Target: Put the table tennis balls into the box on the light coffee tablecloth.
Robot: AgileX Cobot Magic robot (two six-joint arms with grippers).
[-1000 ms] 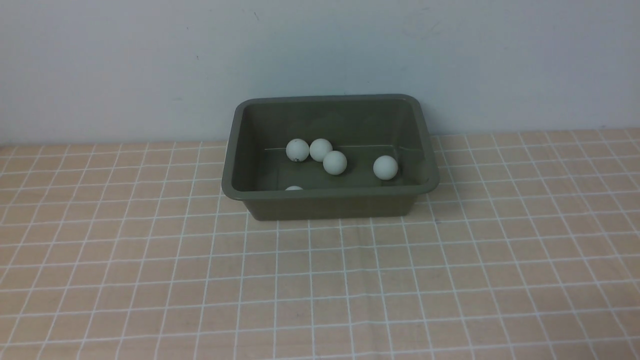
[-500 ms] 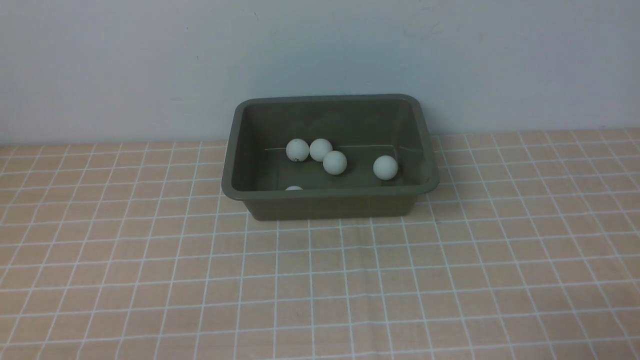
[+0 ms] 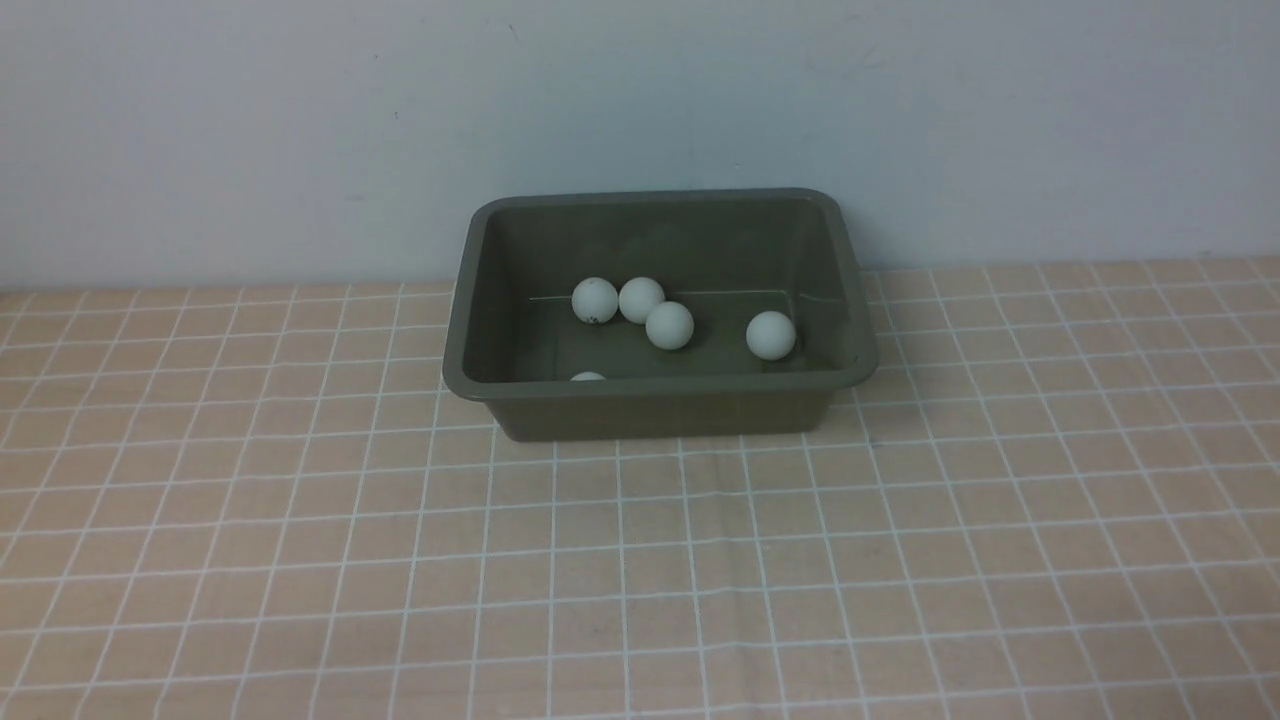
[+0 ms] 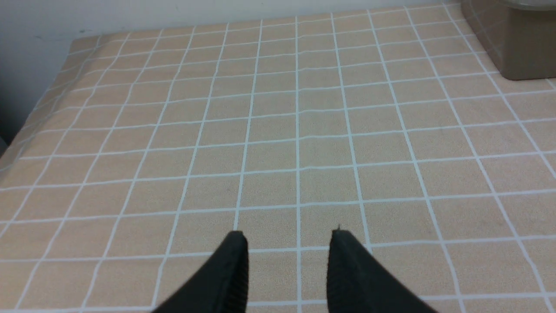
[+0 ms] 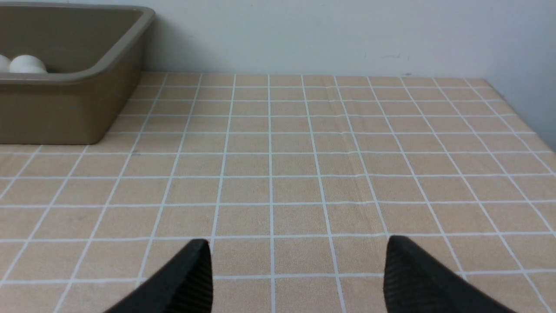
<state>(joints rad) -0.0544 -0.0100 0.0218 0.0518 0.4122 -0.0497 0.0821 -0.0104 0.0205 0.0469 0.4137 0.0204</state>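
The olive-green box (image 3: 660,405) stands on the light coffee tablecloth (image 3: 640,560) near the back wall. Several white table tennis balls lie inside it: one (image 3: 595,300) at the left, one (image 3: 641,298) beside it, one (image 3: 670,325) in the middle, one (image 3: 771,335) at the right. Another ball (image 3: 588,377) peeks over the near rim. Neither arm shows in the front view. My left gripper (image 4: 289,237) hangs open over bare cloth, nothing between its fingers. My right gripper (image 5: 297,245) is open wider, also empty, with the box (image 5: 65,108) and a ball (image 5: 27,64) far off.
A pale wall runs behind the box. The cloth's edge (image 4: 39,113) falls away in the left wrist view, and its other edge (image 5: 521,113) shows in the right wrist view. A corner of the box (image 4: 517,48) appears in the left wrist view.
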